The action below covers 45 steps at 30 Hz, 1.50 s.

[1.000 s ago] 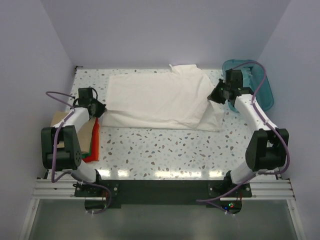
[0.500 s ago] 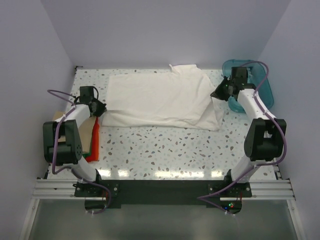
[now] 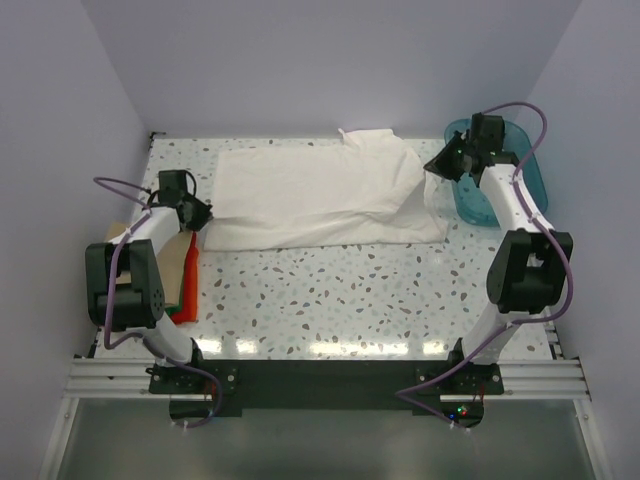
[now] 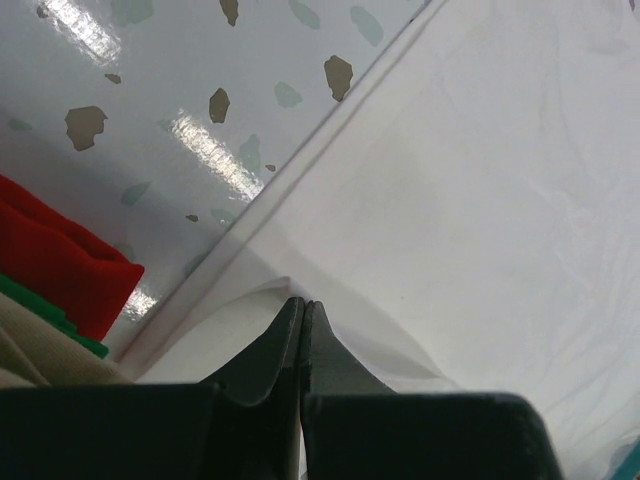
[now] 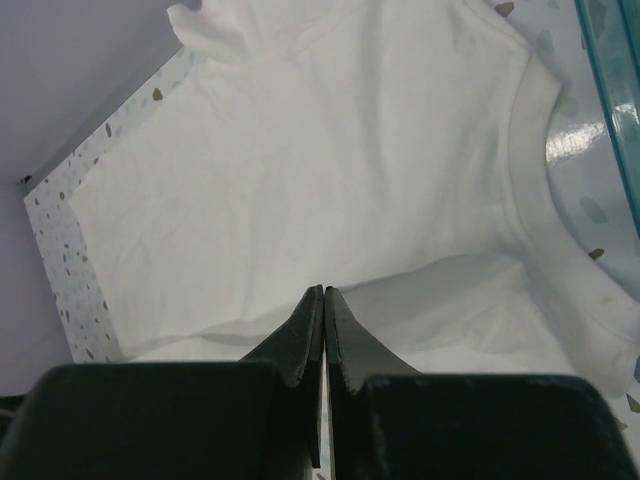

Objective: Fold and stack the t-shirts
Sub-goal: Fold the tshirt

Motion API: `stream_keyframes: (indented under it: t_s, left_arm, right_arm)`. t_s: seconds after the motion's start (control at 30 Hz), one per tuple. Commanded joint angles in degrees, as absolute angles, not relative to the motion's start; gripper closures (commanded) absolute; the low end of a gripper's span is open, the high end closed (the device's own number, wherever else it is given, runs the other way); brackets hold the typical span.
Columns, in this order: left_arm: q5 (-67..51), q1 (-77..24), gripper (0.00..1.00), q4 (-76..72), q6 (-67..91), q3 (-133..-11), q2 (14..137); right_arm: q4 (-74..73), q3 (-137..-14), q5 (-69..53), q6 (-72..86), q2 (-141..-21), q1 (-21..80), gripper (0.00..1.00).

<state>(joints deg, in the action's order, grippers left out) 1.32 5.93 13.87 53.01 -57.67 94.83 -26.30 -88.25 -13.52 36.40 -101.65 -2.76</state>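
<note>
— Whereabouts of the white t-shirt (image 3: pixel 320 195)?
— Spread over the far half of the worktop (image 3: pixel 330 290), lengthwise from left edge to right edge, one end close to each arm.
— Held anywhere?
— Pinched at the left edge by the left hand (image 3: pixel 202 215), clamped tight on the hem. Pinched near the far right corner by the right hand (image 3: pixel 434 167), closed on a raised fold beside the collar.
</note>
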Motion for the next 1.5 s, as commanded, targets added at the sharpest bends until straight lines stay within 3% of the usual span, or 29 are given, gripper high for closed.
stream_keyframes:
  t_s: [0.0,0.7,1.07,1.1,1.13,1.17,1.27,1.3,1.37,1.47]
  left_arm:
    - [1.67,6.24,1.00,12.83,53.17,-60.55,94.66]
    - [0.35,7.12,1.00,12.48,51.15,-67.06,101.07]
    - [0.35,7.29,1.00,11.08,49.05,-70.05,105.11]
    - [0.35,7.38,0.97,10.90,48.96,-70.22,105.38]
    - [-1.13,7.47,0.88,10.81,48.78,-70.40,105.55]
    - [-1.40,7.47,0.85,10.64,48.34,-70.40,105.30]
    - [-1.93,7.47,0.63,9.41,47.90,-69.87,103.89]
    - [-2.28,7.56,0.51,8.97,47.81,-69.70,103.45]
    - [-2.37,7.47,0.43,8.88,47.81,-69.26,101.87]
    - [-2.64,7.38,0.41,9.05,48.16,-68.21,99.50]
  right_arm:
    - [-25.49,-90.62,-15.20,36.30,-101.78,-3.69,1.00]
    - [-24.70,-90.18,-16.43,36.65,-104.76,-5.80,1.00]
    - [-23.47,-96.05,-19.59,36.91,-114.16,-5.80,1.00]
    - [-23.38,-96.50,-19.95,36.83,-114.60,-5.71,0.99]
    - [-23.47,-96.94,-20.21,36.74,-114.96,-5.71,0.92]
    - [-23.55,-97.73,-20.82,36.48,-115.31,-5.71,0.81]
    - [-24.60,-99.75,-21.53,35.51,-115.58,-5.63,0.62]
    - [-25.57,-100.02,-21.53,35.42,-115.32,-5.63,0.60]
    - [-25.75,-99.32,-20.57,34.90,-114.35,-5.19,0.53]
    - [-26.54,-97.04,-18.73,33.41,-111.98,-3.61,0.52]
